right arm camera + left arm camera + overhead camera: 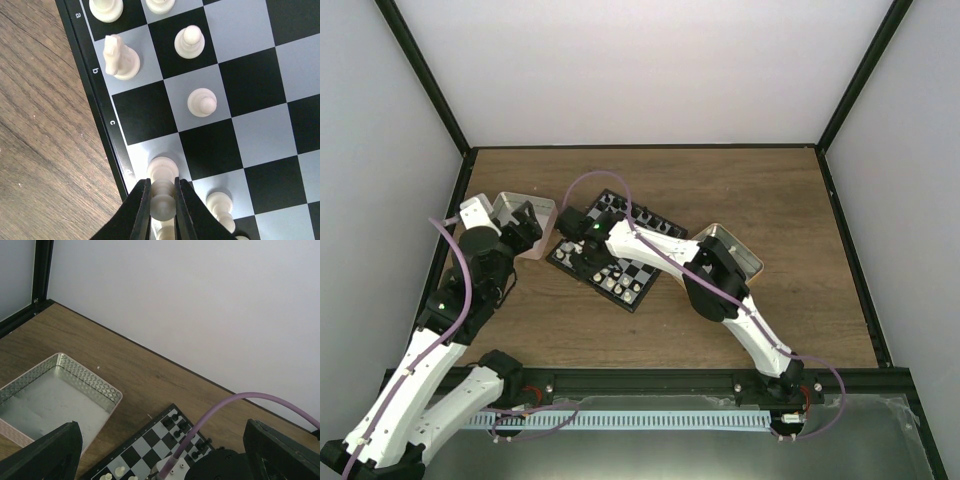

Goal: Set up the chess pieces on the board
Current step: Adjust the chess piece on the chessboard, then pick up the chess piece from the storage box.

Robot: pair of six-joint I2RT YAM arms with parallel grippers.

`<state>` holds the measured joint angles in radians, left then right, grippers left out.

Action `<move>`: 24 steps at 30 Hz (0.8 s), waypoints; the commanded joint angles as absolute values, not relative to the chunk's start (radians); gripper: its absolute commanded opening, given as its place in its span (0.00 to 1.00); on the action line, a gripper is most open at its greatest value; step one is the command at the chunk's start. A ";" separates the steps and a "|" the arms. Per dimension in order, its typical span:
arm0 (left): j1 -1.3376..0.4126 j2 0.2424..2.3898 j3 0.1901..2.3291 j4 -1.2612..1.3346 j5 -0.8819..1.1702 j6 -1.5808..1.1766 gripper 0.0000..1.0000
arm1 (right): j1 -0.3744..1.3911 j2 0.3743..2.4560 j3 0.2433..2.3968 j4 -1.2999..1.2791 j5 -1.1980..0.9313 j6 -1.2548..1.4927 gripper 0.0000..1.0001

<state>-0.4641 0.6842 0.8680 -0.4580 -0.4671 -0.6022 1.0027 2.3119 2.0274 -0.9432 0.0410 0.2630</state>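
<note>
Both jaws of the right gripper (162, 186) are squeezed shut on one white chess piece (162, 170), pinching it from two sides so it stands up straight. That piece is right between the jaws, on a grey square at the very edge of the board (250, 65), next to the letter d. I think it is held like this so it can be set neatly in the back row.

A pawn (201, 102) stands just ahead of the jaws, and a second pawn (190, 42) is farther ahead. Ahead and to the left, a horse piece (120, 57) has its own edge square. A third pawn (220, 205) is close beside the right jaw, so there is not much room to let go. Left of the jaws is the wooden table (45, 125).

The left gripper (527, 228) hangs near a silver tray (60, 367) with its jaws wide apart, holding nothing, out of the way.
</note>
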 commanded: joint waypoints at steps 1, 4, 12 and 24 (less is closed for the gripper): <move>-0.459 0.678 0.861 -0.442 -0.464 -0.609 0.90 | 0.997 2.281 2.017 -0.964 0.047 0.258 0.15; -0.459 0.677 0.862 -0.442 -0.463 -0.609 0.90 | 0.996 2.281 2.016 -0.947 0.032 0.258 0.26; -0.459 0.678 0.867 -0.443 -0.463 -0.606 0.90 | 0.989 2.232 2.012 -0.877 0.033 0.288 0.31; -0.459 0.689 0.867 -0.411 -0.425 -0.569 0.90 | 0.913 1.892 1.691 -0.676 0.242 0.486 0.37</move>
